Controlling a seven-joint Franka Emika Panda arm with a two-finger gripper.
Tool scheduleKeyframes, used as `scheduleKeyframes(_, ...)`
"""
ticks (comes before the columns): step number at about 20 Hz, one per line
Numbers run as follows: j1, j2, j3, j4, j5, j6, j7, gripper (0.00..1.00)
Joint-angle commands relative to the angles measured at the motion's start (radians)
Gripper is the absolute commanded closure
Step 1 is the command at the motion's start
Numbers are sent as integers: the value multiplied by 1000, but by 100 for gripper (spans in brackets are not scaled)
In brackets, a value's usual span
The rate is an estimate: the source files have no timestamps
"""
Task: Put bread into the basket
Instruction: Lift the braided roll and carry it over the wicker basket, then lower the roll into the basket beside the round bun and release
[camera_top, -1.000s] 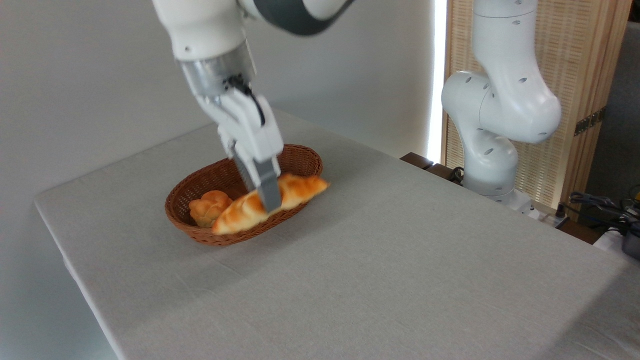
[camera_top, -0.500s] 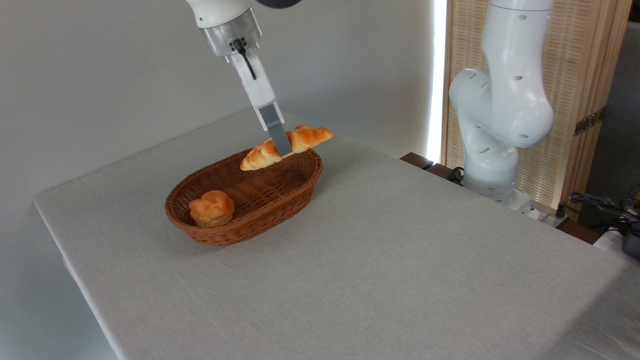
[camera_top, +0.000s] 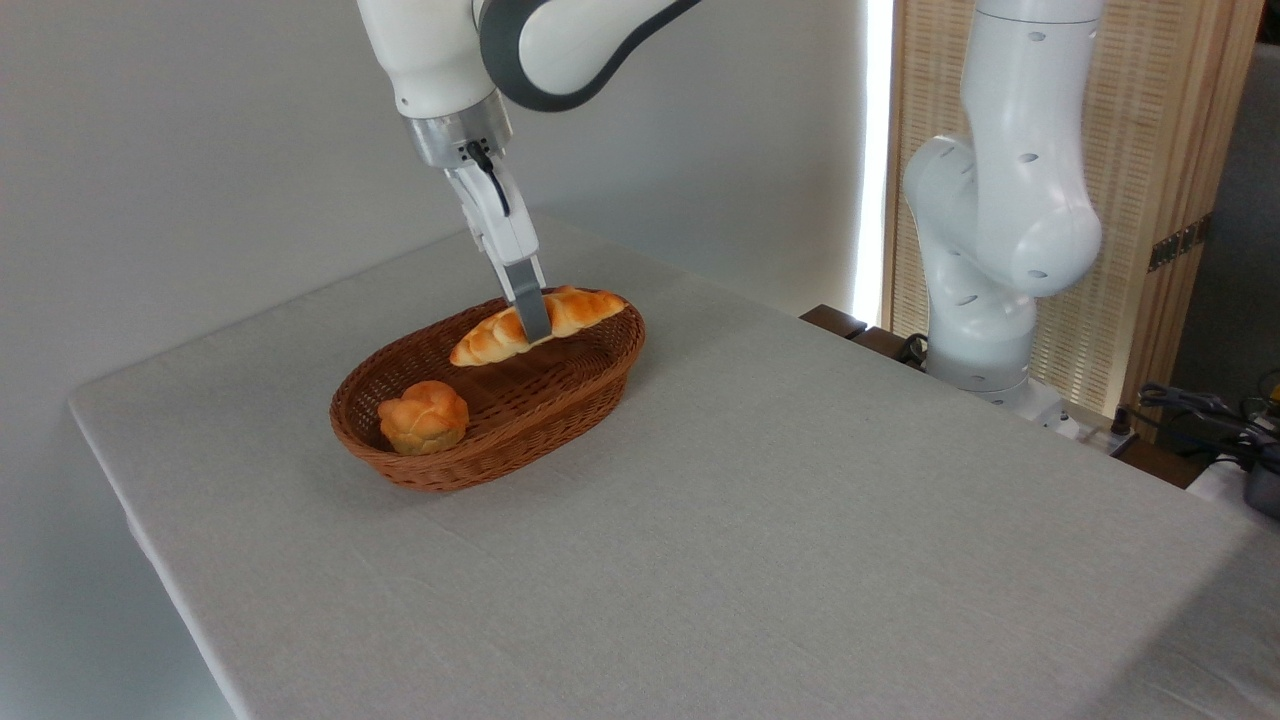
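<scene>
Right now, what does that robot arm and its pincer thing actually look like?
The arm is glossy white, built of rounded segments with small dark holes, and one dark grey band near the top. A silver metal ring joins it to the gripper, which has a slim white body with a short black cable looped on it and flat grey fingers.

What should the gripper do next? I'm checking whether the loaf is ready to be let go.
Probably lower a little, then open further. The gripper is opening around the bread, which hangs over the far half of the basket, seemingly above its floor and clear of the bun.
</scene>
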Motion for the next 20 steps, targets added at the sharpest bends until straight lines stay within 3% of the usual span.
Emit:
scheduleKeyframes(1,-14,7,3,-9,-38,41,-52,0)
scheduleKeyframes(20,-6,41,15,49,-30,7,-82,0)
